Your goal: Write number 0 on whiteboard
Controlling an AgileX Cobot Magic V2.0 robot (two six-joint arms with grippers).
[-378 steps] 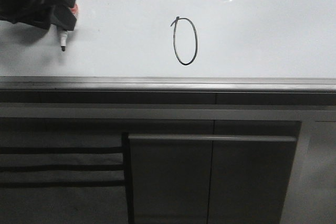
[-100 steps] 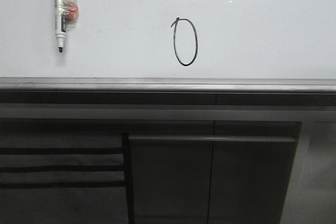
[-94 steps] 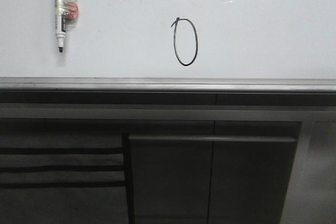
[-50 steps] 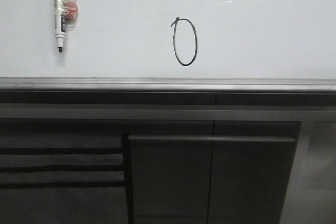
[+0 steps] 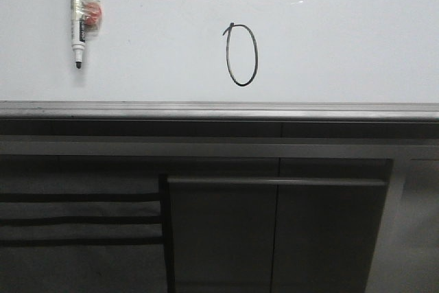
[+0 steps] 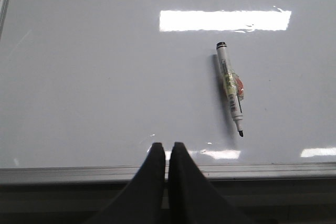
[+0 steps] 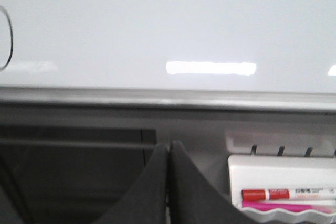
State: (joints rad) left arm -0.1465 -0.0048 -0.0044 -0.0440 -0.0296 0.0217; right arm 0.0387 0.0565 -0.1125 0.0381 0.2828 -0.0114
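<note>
The number 0 (image 5: 242,55) is drawn in thin black line on the whiteboard (image 5: 343,39), a tall narrow oval with a small tail at its upper left. Its right curve shows at the edge of the right wrist view (image 7: 6,38). A white marker (image 5: 79,15) with a black tip lies on the board at the left, uncapped, tip toward the rail; it also shows in the left wrist view (image 6: 230,87). My left gripper (image 6: 167,146) is shut and empty near the board's rail. My right gripper (image 7: 169,144) is shut and empty below the rail. Neither gripper shows in the front view.
A grey metal rail (image 5: 219,110) edges the whiteboard. Grey cabinet panels (image 5: 274,231) lie below it. A white tray (image 7: 283,182) with a red marker (image 7: 286,194) and a pink object sits by my right gripper.
The left gripper held the marker at the board's upper left 3.8 s ago; it has let go and left the front view. The right gripper is moving; the left is still.
</note>
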